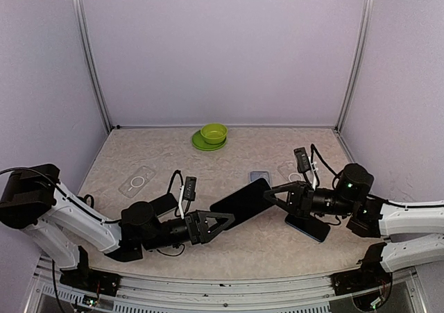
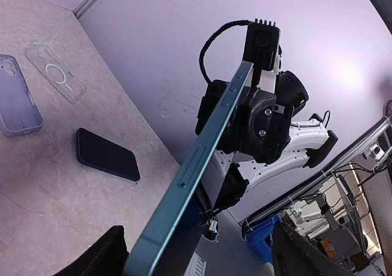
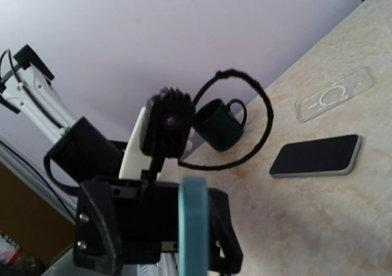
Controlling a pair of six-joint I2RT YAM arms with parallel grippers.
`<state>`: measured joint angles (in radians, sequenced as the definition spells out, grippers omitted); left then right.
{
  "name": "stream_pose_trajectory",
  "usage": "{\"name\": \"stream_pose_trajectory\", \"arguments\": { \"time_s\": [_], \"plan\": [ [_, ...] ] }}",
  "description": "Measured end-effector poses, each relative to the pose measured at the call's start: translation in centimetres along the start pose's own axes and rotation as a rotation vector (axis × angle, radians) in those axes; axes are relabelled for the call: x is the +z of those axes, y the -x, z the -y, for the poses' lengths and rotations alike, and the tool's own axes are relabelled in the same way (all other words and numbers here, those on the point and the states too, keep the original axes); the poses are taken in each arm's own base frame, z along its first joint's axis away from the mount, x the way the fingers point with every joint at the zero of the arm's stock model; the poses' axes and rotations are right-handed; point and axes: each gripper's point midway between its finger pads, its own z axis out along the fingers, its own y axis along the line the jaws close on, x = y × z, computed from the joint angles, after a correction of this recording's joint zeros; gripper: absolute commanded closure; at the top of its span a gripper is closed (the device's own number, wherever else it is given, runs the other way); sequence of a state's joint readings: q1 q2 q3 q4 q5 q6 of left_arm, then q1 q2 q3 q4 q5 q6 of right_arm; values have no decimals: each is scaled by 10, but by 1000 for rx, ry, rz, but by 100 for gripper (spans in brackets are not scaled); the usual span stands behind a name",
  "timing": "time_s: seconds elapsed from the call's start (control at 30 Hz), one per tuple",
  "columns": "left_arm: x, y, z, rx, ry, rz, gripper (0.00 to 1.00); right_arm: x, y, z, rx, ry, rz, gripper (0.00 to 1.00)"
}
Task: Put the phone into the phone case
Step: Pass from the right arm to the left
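Note:
A teal-edged phone (image 1: 244, 201) with a dark screen hangs in the air between my two arms. My right gripper (image 1: 275, 193) is shut on its far end. In the left wrist view the phone (image 2: 208, 141) runs edge-on up to that gripper (image 2: 248, 114). My left gripper (image 1: 223, 221) is open, its fingers (image 2: 103, 256) wide apart on either side of the phone's near end, not touching it. In the right wrist view the phone's end (image 3: 193, 227) fills the centre; my own fingers do not show. A purple phone case (image 1: 259, 177) lies just behind, also in the left wrist view (image 2: 17, 98).
A dark blue phone (image 1: 309, 227) lies under my right arm. Clear cases lie at the right (image 1: 289, 170) and the left (image 1: 137, 181). A black phone (image 1: 164, 203) lies by my left arm, a dark mug (image 3: 217, 124) near it. A green bowl (image 1: 214, 132) on a plate stands at the back.

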<state>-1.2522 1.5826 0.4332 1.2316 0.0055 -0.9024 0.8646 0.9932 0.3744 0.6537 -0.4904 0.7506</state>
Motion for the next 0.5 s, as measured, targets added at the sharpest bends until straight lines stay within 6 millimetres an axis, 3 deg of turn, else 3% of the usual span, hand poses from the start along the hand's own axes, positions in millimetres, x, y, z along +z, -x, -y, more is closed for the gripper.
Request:
{"name": "stream_pose_trajectory", "arguments": {
  "time_s": [0.5],
  "plan": [
    [2,-1,7,-23,-65,4,44,4,-11,5,26,29,7,100]
  ]
}}
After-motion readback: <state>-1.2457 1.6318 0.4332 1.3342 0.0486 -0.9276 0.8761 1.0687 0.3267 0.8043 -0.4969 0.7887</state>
